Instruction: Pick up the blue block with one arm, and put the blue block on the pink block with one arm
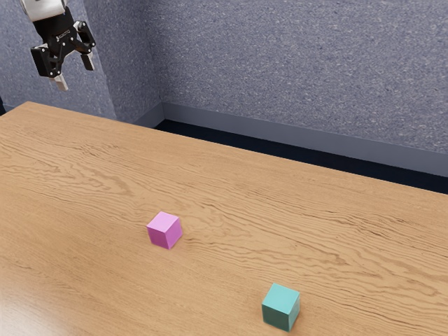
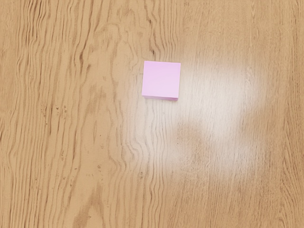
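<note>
The blue block (image 1: pixel 281 306), a teal-blue cube, rests on the wooden table (image 1: pixel 84 175) near its front edge, toward the exterior view's right. The pink block (image 1: pixel 164 229) sits on the table to its left and a bit farther back, well apart from it. My black gripper (image 1: pixel 75 74) hangs high above the table at the exterior view's upper left, open, with nothing between its fingers. From above, the wrist view shows the pink block (image 2: pixel 161 80) as a flat square on the wood grain.
A grey wall (image 1: pixel 294 63) with a dark baseboard runs behind the table's far edge. A pale glare patch (image 2: pixel 213 104) lies on the wood beside the pink block.
</note>
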{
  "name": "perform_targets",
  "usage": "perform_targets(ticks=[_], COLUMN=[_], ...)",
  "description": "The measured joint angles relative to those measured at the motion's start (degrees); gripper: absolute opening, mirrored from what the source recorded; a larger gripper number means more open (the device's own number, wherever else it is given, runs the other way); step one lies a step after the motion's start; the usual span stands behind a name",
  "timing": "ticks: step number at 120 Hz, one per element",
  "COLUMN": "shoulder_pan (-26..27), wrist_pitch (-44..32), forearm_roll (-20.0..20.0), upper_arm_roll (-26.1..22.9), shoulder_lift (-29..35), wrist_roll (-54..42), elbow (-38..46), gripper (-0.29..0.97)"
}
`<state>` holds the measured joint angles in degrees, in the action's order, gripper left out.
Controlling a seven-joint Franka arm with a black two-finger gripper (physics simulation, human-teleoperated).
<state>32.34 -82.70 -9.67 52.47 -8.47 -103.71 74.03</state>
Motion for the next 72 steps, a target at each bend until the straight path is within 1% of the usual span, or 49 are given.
perform_targets(ticks=[12, 15, 17, 21, 24, 28, 33, 44, 50, 64, 72], shoulder_pan=[0.07, 0.12, 0.04, -0.05, 0.27, 0.23, 0.32, 0.01, 0.25, 0.85, 0.21], wrist_pitch=[0.12, 0.45, 0.84, 2.36, 3.64, 5.54, 7.61, 11.75, 13.43, 14.33, 14.39], forearm_roll=[-0.04, -0.01, 0.21, 1.28, 2.0, 2.77, 3.35, 4.24, 4.4, 3.19, 2.23], upper_arm_roll=[0.04, 0.19, 0.17, -0.61, -1.52, -3.08, -4.29, -6.59, -7.44, -7.65, -7.71], shoulder_lift=[0.13, 0.39, 0.6, 1.43, 2.57, 3.7, 4.41, 4.89, 4.93, 5.02, 4.76], wrist_roll=[-0.03, -0.04, -0.05, -0.05, -0.05, -0.04, -0.03, -0.01, 0.0, -0.01, -0.01], elbow=[-0.13, -1.88, -4.87, -14.8, -19.64, -23.4, -25.68, -27.23, -25.64, -22.93, -22.44], gripper=[0.68, 0.68, 0.67, 0.67, 0.67, 0.68, 0.68, 0.68, 0.68, 0.68, 0.68])
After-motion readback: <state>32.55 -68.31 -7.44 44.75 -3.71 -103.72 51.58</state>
